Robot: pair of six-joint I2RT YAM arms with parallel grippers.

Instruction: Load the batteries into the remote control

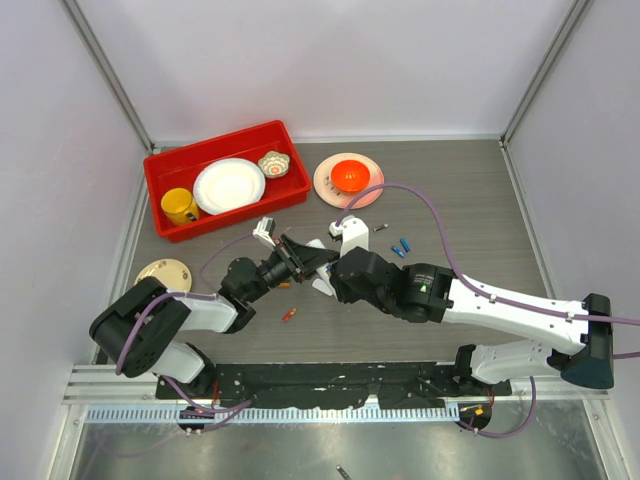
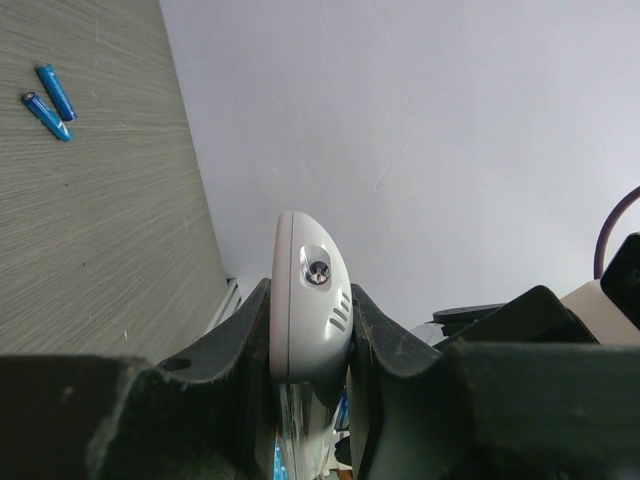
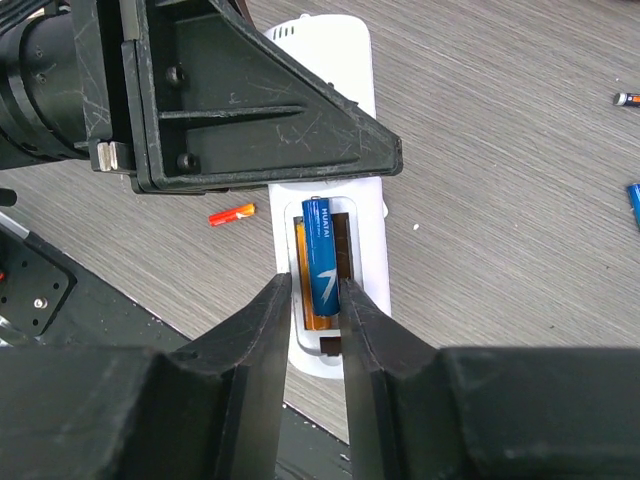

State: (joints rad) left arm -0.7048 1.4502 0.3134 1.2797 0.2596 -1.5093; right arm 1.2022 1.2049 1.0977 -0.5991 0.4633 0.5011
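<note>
My left gripper [image 1: 300,258] is shut on the white remote control [image 1: 325,283] and holds it by one end, its rounded tip showing between the jaws in the left wrist view [image 2: 300,310]. In the right wrist view the remote control [image 3: 365,215] lies back up, with an orange battery [image 3: 300,270] seated in its dark recess. My right gripper [image 3: 315,300] is partly open around the lower end of a blue battery [image 3: 322,255] that rests in the recess. Two loose blue batteries [image 1: 400,248] and an orange-red one [image 1: 289,314] lie on the table.
A red bin [image 1: 160,170] at the back left holds a yellow cup [image 1: 180,206], a white plate [image 1: 229,185] and a small bowl [image 1: 273,163]. A pink plate with an orange bowl [image 1: 348,178] stands behind the grippers. A tan saucer [image 1: 163,272] lies at the left.
</note>
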